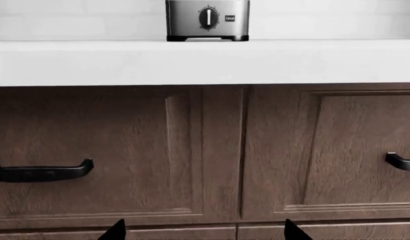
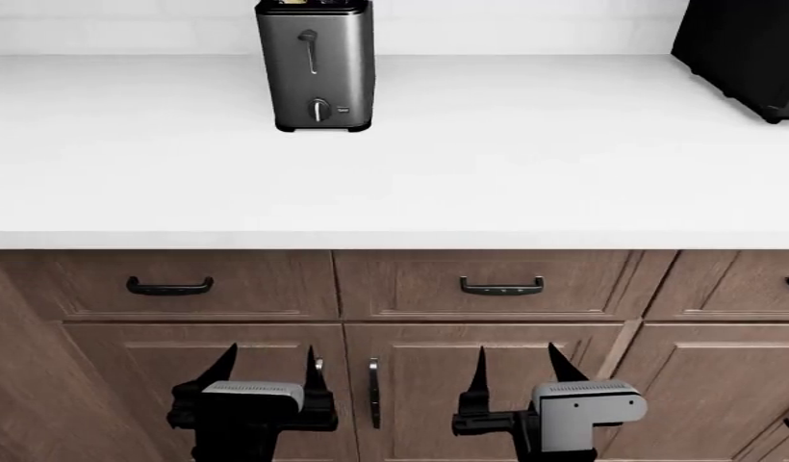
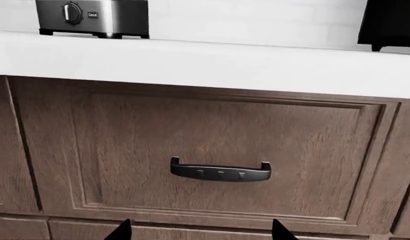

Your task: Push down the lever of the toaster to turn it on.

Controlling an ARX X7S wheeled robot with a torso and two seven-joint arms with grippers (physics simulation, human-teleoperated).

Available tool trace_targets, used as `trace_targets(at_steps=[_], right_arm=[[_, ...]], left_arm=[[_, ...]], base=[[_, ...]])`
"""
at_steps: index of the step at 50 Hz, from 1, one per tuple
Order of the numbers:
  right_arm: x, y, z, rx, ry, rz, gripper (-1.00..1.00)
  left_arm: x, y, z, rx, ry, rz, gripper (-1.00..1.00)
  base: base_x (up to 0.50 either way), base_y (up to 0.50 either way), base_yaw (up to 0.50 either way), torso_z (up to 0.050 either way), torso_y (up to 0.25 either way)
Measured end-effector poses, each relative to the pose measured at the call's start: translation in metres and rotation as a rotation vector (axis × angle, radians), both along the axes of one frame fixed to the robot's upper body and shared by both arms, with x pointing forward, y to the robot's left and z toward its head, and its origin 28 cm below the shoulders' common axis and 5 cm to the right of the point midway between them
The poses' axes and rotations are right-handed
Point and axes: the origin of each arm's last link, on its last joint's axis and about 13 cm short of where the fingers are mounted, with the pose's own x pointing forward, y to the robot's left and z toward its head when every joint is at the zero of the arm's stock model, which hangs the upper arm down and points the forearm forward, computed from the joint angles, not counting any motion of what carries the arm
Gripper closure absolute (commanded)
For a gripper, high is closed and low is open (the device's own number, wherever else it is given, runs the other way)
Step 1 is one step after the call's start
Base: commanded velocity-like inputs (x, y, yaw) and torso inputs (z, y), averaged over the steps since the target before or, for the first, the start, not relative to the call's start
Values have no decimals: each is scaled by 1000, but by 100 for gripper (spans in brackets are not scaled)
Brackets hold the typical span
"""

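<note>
The toaster [image 2: 315, 65] is a tall brushed-steel box with a black top and base, standing at the back left of the white counter [image 2: 497, 164]. Its lever [image 2: 307, 38] is a small dark knob near the top of a thin vertical slot, above the round dial [image 2: 318, 110]. The wrist views show only the toaster's lower part [image 1: 208, 19] [image 3: 93, 16] with the dial; the lever is out of view there. My left gripper [image 2: 268, 368] and right gripper [image 2: 516, 366] are open and empty, low in front of the cabinet doors, well below the counter.
A large black boxy appliance [image 2: 744, 48] stands at the counter's back right. Brown wooden drawers with dark handles [image 2: 170, 286] [image 2: 501, 286] run under the counter edge. A drawer handle [image 3: 220, 171] faces the right gripper; cabinet fronts [image 1: 191, 155] face the left.
</note>
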Motion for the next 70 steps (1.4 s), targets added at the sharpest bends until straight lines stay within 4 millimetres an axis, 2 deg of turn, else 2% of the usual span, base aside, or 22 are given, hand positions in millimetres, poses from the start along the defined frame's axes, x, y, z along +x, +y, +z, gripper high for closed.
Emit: trace_targets(at_steps=[19,29,33,38,45,49,53,58,63,65,66,68,70], right_arm=[[0,2,0,-9,-6,21,-100],[0,2,0,-5,-4,22,-100],[0,2,-1,-3,-2,19,-100],[0,2,-1,-1,0,14,-100],[0,1,-1,2,5,8,-100],[0,1,-2,3,7,6,-100],[0,1,-2,3,8,5,-100],[0,1,-2,3,9,3,-100],[-1,1,-1,-6,11,-2,-100],[1,1,10,-28,2,-11,-100],[6,3,21,-39,-20,-8,-100],[21,11,56,-84,-104,32,-100],[36,16,104,-154,-221,65,-100]], left_arm=[[1,0,-1,-5,5,0,-100],[1,1,0,-4,2,5,-100],[1,2,6,-9,-19,19,-100],[0,9,33,-68,-91,84,-100],[-10,41,103,-237,-302,240,-100],[-28,65,142,-348,-458,330,-100],[-54,83,171,-424,-614,395,-100],[-83,95,196,-479,-765,430,-100],[-101,97,211,-522,-854,426,-100],[-106,97,215,-535,-875,419,-100],[-107,97,217,-541,-883,415,-100],[-110,97,220,-551,-897,407,-100],[-112,96,223,-560,-906,400,-100]], base=[[0,500,0,0,0],[0,5,0,0,0],[0,0,0,0,0],[0,0,0,0,0],[0,0,0,0,0],[0,0,0,0,0],[0,0,0,0,0],[0,0,0,0,0],[0,0,0,0,0],[0,0,0,0,0],[0,0,0,0,0],[0,0,0,0,0],[0,0,0,0,0]])
